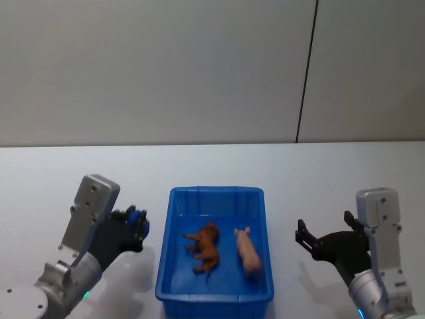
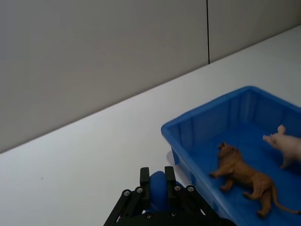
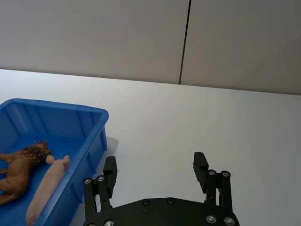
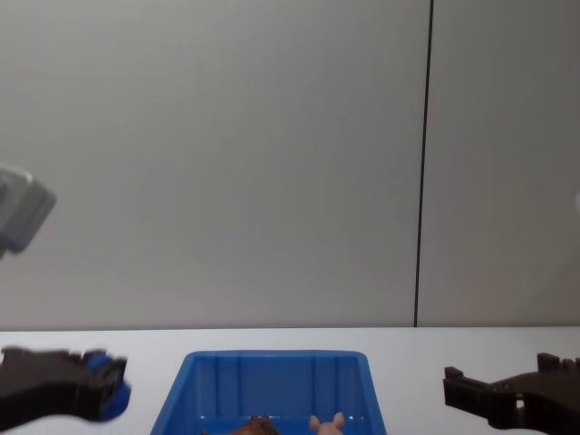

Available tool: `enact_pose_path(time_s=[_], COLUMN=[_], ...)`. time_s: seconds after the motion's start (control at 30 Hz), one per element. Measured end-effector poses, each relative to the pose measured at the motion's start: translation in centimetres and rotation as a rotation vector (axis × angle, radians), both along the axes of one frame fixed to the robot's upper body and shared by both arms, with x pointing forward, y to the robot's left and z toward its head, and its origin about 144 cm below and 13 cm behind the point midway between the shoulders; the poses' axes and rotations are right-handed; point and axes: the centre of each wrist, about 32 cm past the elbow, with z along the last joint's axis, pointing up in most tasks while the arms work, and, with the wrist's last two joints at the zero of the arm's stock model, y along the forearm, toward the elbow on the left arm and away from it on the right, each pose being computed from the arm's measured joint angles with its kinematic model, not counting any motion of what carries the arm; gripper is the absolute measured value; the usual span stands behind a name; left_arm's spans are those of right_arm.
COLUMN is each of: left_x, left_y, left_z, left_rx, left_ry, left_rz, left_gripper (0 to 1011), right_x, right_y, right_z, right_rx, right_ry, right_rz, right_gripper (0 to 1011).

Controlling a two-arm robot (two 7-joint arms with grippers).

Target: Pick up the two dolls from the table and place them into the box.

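- Both dolls, brown [image 1: 204, 247] and pink [image 1: 249, 252], are seen lying inside the box [image 1: 214, 193].
- The left tool [image 1: 137, 226] is held closed on a blue object beside the box's left rim; the right tool [image 1: 324, 234] is spread open, empty, over bare tabletop [image 1: 319, 174].

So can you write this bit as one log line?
dolls: brown and pink in box | left gripper: shut, left of box | right gripper: open, right of box

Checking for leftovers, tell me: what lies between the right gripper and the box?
Bare white table. In the head view nothing sits between the open right gripper and the box; both dolls lie inside it.
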Motion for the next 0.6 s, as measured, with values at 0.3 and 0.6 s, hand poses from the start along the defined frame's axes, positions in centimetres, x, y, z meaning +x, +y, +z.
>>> enact_pose_path(time_s=[0.3,0.6], left_x=[0.6,1.2], left_y=[-0.5,-0.9], left_z=[1.8,2.8], left_rx=[-0.032,-0.082], left_ry=[-0.101,-0.157], left_rz=[-0.092,-0.202], left_gripper=[192,192], right_x=[0.0,0.0], right_y=[0.0,0.0], right_z=[0.0,0.0], right_rx=[0.0,0.0], right_ry=[0.0,0.0], right_rz=[0.0,0.0], right_gripper=[1001,1001])
